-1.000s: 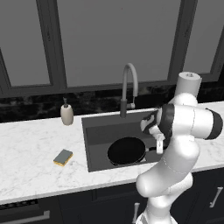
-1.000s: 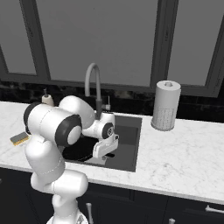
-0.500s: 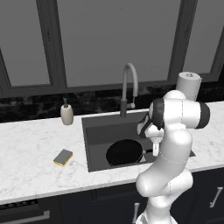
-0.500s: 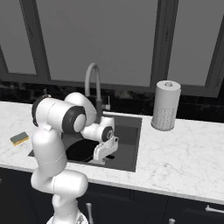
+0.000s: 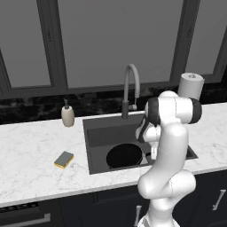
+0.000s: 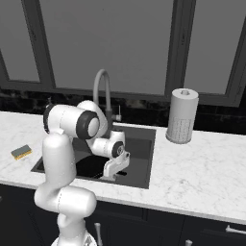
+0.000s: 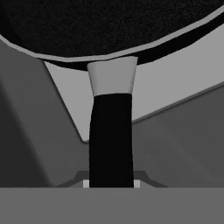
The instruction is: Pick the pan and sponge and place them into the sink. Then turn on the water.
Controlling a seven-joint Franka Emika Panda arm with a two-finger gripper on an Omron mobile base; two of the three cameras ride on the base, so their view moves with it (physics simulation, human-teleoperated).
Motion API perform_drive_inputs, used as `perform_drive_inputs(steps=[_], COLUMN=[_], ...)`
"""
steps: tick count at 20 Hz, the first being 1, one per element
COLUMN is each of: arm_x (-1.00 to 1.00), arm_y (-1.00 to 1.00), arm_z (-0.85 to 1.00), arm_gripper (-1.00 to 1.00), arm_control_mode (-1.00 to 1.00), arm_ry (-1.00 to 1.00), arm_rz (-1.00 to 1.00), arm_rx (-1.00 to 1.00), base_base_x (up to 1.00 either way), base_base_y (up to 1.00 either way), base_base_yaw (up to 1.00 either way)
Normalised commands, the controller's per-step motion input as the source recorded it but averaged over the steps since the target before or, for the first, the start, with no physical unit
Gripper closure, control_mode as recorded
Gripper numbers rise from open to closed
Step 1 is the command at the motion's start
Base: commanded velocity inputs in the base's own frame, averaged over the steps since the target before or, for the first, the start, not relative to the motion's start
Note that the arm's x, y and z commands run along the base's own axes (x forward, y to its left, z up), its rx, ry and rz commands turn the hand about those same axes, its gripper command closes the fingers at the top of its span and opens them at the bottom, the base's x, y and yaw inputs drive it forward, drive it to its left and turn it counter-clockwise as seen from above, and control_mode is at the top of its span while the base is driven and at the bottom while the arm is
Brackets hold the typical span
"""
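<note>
White arm segments rise in the foreground and bend down into the sink [image 5: 95, 128], where the gripper [image 6: 111, 174] is low at the basin's near side. In the hand view the pan [image 7: 109, 26] fills the top, and its dark handle [image 7: 111, 140] runs straight down between the fingers, which are nearly together, closed around it. The pan is held in the basin, toward the front. On the marble counter [image 5: 31, 150], left of the basin and well apart from it, the sponge [image 5: 64, 159] lies flat. Behind the basin stands the faucet [image 5: 130, 88], with a soap bottle [image 5: 67, 115] to its left and a paper towel roll [image 6: 182, 115] to its right against the dark backsplash.
</note>
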Motion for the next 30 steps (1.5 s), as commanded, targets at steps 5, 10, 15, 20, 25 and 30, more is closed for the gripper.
perform_drive_inputs(steps=[5,10,15,20,25,30], arm_x=[0.24,0.08,0.00,-0.01,-0.06,-0.15], arm_y=[0.11,0.03,0.00,0.00,-0.06,-0.09], arm_z=[-0.33,-0.06,0.06,0.20,0.26,0.51], arm_gripper=[1.00,-1.00,-1.00,-1.00,-1.00,-1.00], arm_control_mode=[-1.00,-1.00,-1.00,-1.00,-1.00,-1.00], arm_ry=[0.00,-0.04,-0.07,-0.08,-0.11,-0.14], arm_rz=[0.00,0.00,0.01,0.04,0.02,0.00], arm_rx=[-0.02,0.00,0.00,0.05,0.12,0.13], base_base_x=[0.00,0.00,0.00,0.00,0.00,0.00], base_base_y=[0.00,0.00,0.00,0.00,0.00,0.00], base_base_yaw=[0.00,0.00,0.00,0.00,0.00,0.00])
